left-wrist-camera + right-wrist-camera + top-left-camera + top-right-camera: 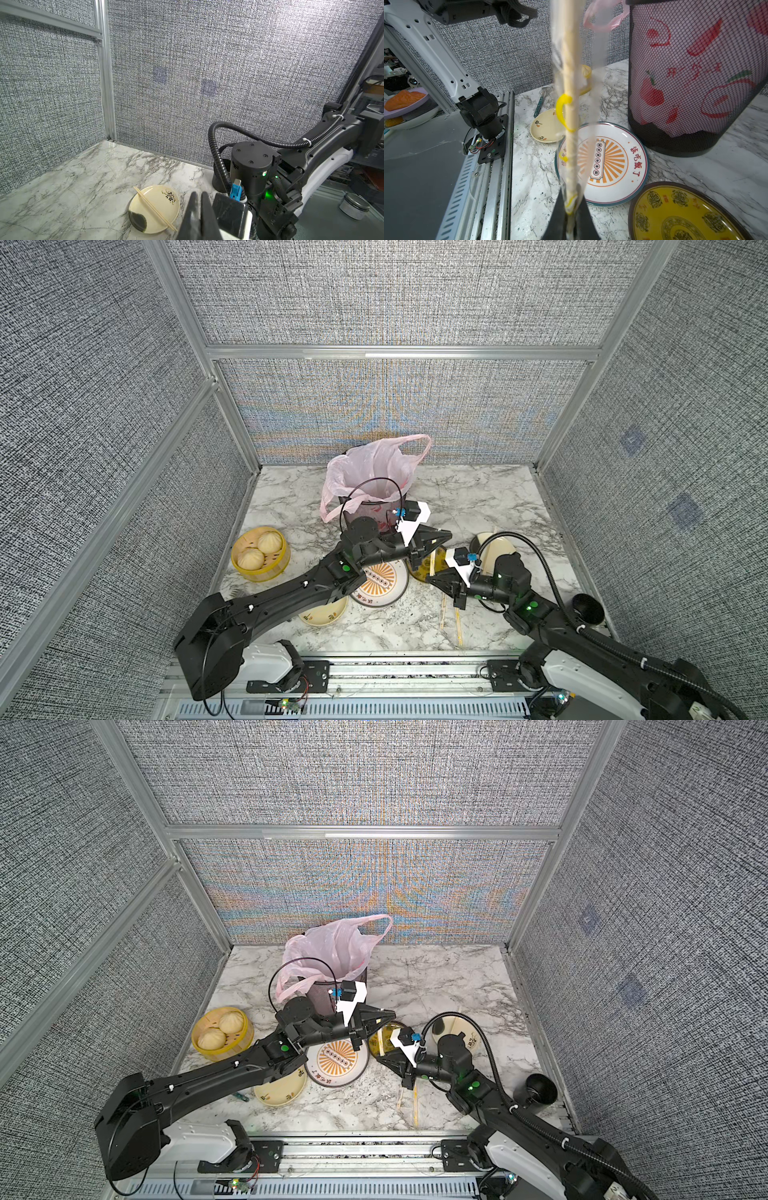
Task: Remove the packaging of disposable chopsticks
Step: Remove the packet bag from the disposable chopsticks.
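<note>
Top views: the left gripper (446,536) and the right gripper (429,578) stand close together above a yellow plate (422,569), mid-table. Between them runs one pair of disposable chopsticks (432,561), thin and pale tan. More sticks (458,626) lie on the marble, nearer the front edge.

Left wrist view: the left gripper's fingers (205,212) are pressed together, but what they pinch, if anything, is hidden. A bare pair (154,208) lies across a cream plate (160,197).

Right wrist view: the right gripper is clamped on the near end of the packaging (560,110). It is a wrinkled clear sleeve with yellow print, probably letters, too blurred to read, and the sticks are inside it. Its far end is cut off by the frame. A white plate (614,195) bears the red characters 該吃飯了.
</note>
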{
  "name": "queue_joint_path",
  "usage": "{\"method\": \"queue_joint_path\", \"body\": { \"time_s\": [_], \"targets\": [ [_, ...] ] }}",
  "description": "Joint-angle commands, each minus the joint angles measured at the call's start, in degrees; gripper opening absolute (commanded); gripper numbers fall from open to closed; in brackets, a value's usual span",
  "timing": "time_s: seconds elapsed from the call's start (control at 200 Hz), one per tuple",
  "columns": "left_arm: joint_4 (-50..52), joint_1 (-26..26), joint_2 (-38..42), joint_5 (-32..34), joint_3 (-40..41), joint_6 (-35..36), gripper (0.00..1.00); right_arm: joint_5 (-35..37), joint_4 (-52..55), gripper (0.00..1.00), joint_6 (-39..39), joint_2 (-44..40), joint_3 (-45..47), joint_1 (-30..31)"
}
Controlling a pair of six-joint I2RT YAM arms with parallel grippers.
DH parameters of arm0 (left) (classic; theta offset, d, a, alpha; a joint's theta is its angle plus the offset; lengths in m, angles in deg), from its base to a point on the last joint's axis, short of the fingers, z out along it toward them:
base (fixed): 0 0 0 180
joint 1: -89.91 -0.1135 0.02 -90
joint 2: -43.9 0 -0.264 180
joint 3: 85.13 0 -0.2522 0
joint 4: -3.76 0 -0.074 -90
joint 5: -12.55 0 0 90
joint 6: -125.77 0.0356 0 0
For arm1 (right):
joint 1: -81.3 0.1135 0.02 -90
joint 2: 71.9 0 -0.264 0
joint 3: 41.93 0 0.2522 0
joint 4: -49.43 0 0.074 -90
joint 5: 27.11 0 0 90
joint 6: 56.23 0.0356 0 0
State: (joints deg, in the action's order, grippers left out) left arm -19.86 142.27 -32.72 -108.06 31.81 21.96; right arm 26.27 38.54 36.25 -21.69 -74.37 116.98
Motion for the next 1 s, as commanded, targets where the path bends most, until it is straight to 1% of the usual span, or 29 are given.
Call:
{"method": "queue_joint_path", "body": {
  "time_s": [0.0, 0.075, 0.135, 0.205, 0.36, 0.801, 0.851, 0.996],
  "targets": [
    [-1.5, 0.0, -1.1, -2.8, 1.2, -0.5, 0.05, 0.7, -2.3, 0.00, 0.7, -1.5, 0.0, 0.0],
    [-2.9, 0.1, -1.7, -3.1, 2.1, -1.2, 0.06, 1.5, -2.7, 0.00, 0.9, -2.9, 0.5, 0.0],
    [-3.7, 0.1, -2.2, -3.5, 2.6, -1.6, 0.03, 2.3, -2.7, 0.00, 1.0, -4.1, 0.9, 0.1],
    [-4.6, 0.1, -3.0, -4.5, 3.0, -1.7, 0.03, 3.1, -2.9, 0.00, 1.1, -5.3, 1.1, 0.1],
    [-5.1, 0.3, -4.0, -4.4, 3.5, -1.9, 0.03, 3.8, -3.5, 0.00, 1.5, -7.0, 1.1, 0.1],
    [-7.4, 0.9, -6.4, -4.8, 5.4, -2.4, 0.04, 3.1, -6.9, 0.00, 3.2, -6.8, -0.2, 0.1],
    [-7.6, 0.9, -6.5, -4.4, 5.8, -2.4, 0.06, 3.2, -7.2, 0.00, 3.4, -6.9, -0.4, 0.0],
    [-8.4, 1.2, -7.4, -4.1, 6.7, -2.7, 0.06, 2.9, -8.0, 0.00, 4.0, -6.3, -1.2, 0.1]
  ]
}}
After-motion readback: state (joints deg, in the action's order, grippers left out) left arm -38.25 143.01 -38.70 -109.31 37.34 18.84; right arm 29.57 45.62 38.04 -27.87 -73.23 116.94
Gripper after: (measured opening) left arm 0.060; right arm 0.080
